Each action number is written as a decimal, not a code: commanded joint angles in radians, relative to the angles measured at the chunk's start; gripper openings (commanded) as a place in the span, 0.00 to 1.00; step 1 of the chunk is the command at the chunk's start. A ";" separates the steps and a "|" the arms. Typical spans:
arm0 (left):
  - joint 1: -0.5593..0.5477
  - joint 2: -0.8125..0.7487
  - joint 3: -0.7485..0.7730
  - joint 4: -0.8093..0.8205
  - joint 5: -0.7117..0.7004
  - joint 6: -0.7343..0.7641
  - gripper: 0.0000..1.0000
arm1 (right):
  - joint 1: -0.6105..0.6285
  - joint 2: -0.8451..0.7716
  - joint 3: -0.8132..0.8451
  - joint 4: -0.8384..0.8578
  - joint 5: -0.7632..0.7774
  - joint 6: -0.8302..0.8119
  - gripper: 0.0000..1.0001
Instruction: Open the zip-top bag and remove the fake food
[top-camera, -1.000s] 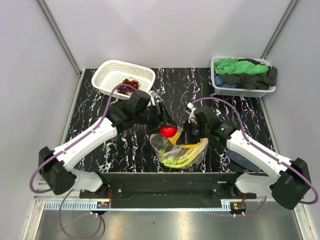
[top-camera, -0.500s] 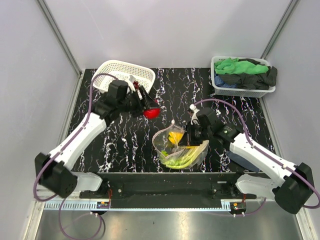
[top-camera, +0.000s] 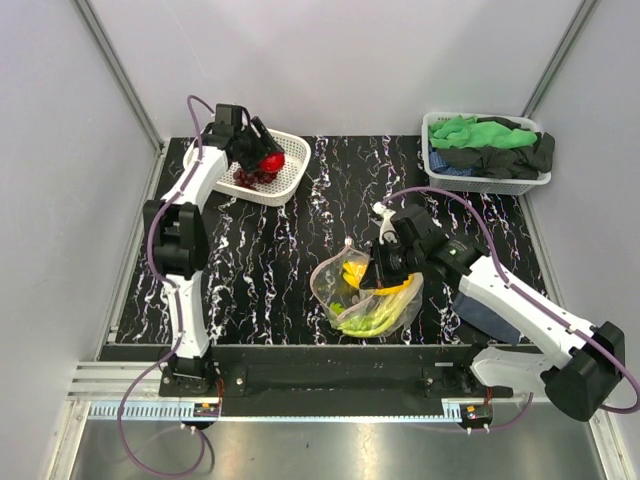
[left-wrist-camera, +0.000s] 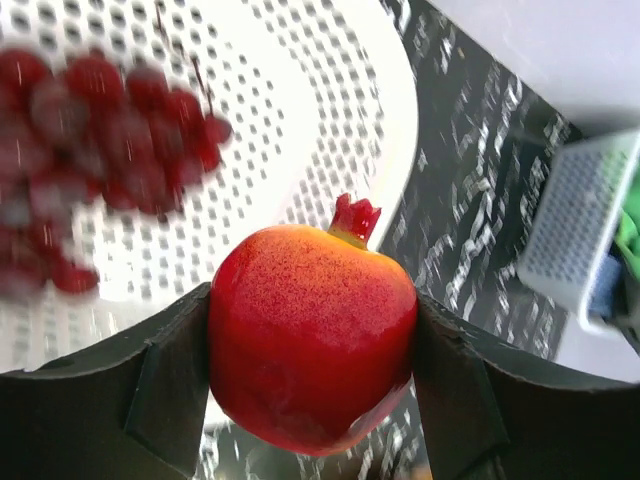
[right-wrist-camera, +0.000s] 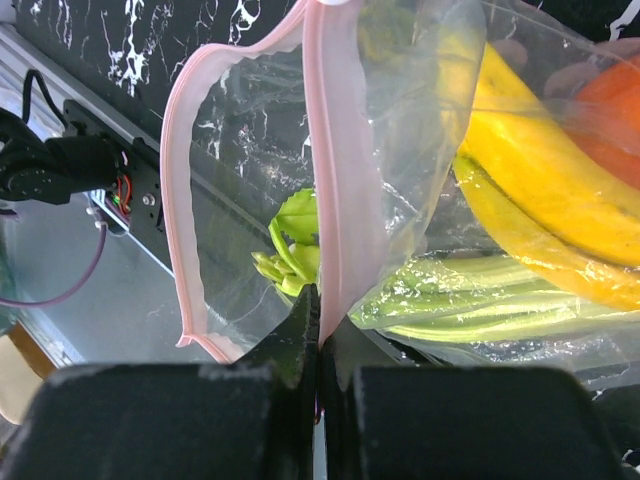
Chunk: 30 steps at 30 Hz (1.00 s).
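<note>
The clear zip-top bag (top-camera: 370, 298) lies open at the table's front centre, its pink zip strip (right-wrist-camera: 335, 170) parted. Inside it are a yellow banana (right-wrist-camera: 545, 175), an orange piece (right-wrist-camera: 610, 95) and pale-green stalks (right-wrist-camera: 480, 305). My right gripper (top-camera: 378, 262) is shut on the bag's pink strip, as the right wrist view (right-wrist-camera: 320, 330) shows. My left gripper (top-camera: 268, 158) is shut on a red round fruit (left-wrist-camera: 312, 335) and holds it over the white lattice basket (top-camera: 295, 160) at the back left. Purple grapes (left-wrist-camera: 110, 140) lie in that basket.
A second white basket (top-camera: 485, 182) with green and black cloths (top-camera: 490, 140) stands at the back right. A dark blue cloth (top-camera: 482, 312) lies under the right arm. Grey walls close in the table on three sides.
My left gripper has carried the red fruit from above the bag to the back left, over the white basket. The right gripper has kept its hold on the bag's strip.
</note>
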 joint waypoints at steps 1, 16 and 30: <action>-0.005 0.104 0.133 -0.016 0.007 0.031 0.23 | 0.005 0.025 0.079 -0.027 -0.017 -0.086 0.00; -0.011 -0.045 -0.014 -0.005 -0.065 0.166 0.93 | 0.003 0.051 0.098 -0.050 -0.075 -0.092 0.00; -0.309 -0.881 -0.867 0.114 0.148 0.128 0.42 | 0.006 0.088 0.079 0.108 -0.205 0.058 0.00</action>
